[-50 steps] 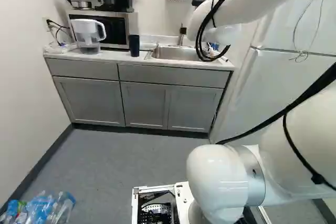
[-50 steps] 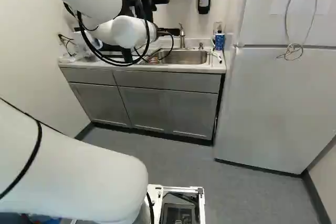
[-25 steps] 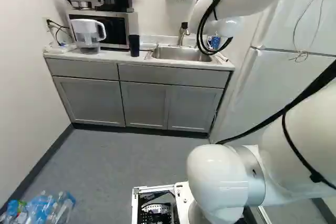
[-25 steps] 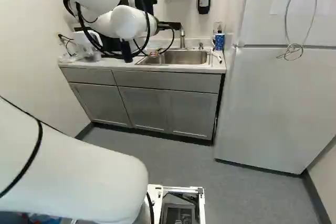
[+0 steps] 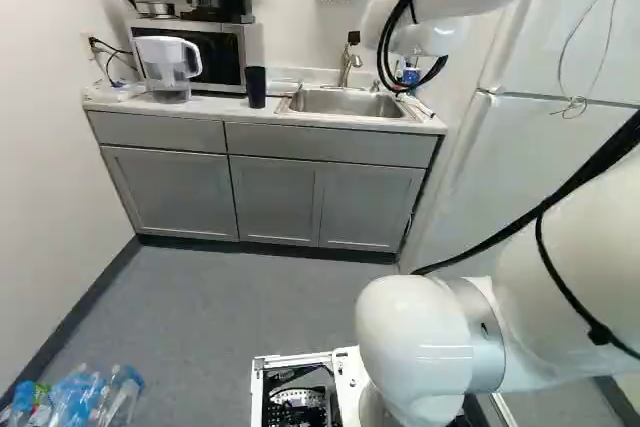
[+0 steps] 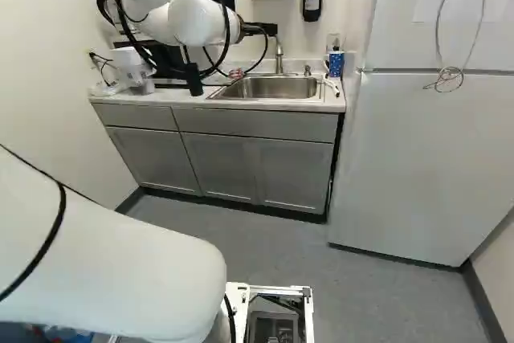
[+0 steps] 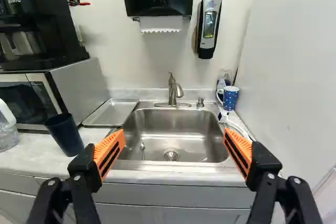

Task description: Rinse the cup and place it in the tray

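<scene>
Before the sink [image 7: 170,124], wide-open gripper [image 6: 259,31]

Counter [image 7: 31,156], 1 dark cup [image 7: 65,136], microwave [image 7: 81,85], tray [image 7: 111,113] (metal)

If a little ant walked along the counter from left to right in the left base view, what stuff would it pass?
White pitcher → dark cup → metal tray → faucet → blue mug, partly behind the arm's cables.
</scene>
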{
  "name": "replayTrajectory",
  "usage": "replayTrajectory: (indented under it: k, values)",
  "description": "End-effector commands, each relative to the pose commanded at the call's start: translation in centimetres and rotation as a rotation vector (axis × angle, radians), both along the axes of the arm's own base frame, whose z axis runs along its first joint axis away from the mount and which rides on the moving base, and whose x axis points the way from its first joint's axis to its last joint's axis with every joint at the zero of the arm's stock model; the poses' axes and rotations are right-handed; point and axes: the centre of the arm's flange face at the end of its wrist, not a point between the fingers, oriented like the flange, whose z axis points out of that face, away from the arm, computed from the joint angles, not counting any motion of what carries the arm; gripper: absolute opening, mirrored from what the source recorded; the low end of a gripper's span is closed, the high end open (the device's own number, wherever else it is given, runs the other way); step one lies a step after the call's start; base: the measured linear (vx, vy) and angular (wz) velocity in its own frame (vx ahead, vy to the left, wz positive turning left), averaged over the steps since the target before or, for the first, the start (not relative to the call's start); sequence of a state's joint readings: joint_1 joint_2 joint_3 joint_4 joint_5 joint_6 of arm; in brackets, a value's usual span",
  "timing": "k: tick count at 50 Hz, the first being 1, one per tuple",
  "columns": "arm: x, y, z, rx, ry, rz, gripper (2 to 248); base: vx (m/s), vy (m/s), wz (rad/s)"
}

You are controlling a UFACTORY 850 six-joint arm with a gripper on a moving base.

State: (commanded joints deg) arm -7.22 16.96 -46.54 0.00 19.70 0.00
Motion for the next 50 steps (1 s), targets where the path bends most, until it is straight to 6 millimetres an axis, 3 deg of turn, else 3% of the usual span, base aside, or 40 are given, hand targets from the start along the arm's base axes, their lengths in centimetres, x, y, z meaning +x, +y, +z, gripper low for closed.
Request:
replayTrajectory:
  k: [32, 50]
  values:
    - [0.6, -1.0, 3.2, -0.002, -0.018, -0.022, 247, 0.0, 0.0, 0.0]
    - [0.6, -1.1, 3.2, -0.002, -0.017, -0.024, 247, 0.0, 0.0, 0.0]
